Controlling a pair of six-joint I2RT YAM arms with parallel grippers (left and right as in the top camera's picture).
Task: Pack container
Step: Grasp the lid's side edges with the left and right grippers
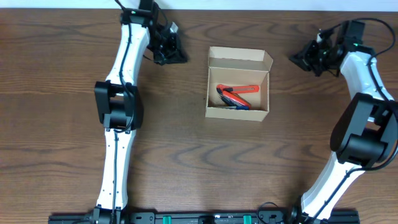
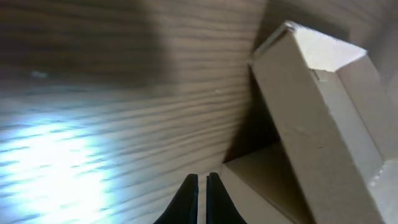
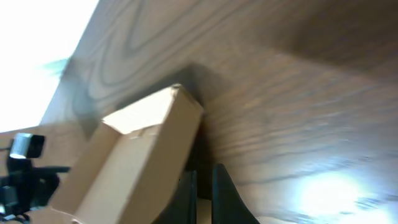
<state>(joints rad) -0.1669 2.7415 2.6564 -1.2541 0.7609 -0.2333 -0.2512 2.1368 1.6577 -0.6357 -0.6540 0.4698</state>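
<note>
Both arms stretch forward, left hand (image 2: 201, 179) and right hand (image 3: 203, 171) low, fingers closed, empty.

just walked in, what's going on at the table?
The container sits open mid-table, lid flap up, with red and blue items inside. Neither arm holds anything: the left gripper and right gripper sit on either side of the box, clear of it, with their fingers together.

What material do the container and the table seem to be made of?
The container: light-tan cardboard, matte; folded flaps and thin cut edges show. The table: dark brown wood or wood-look laminate, slightly glossy; grain lines and glare show, but real wood is uncertain.
</note>
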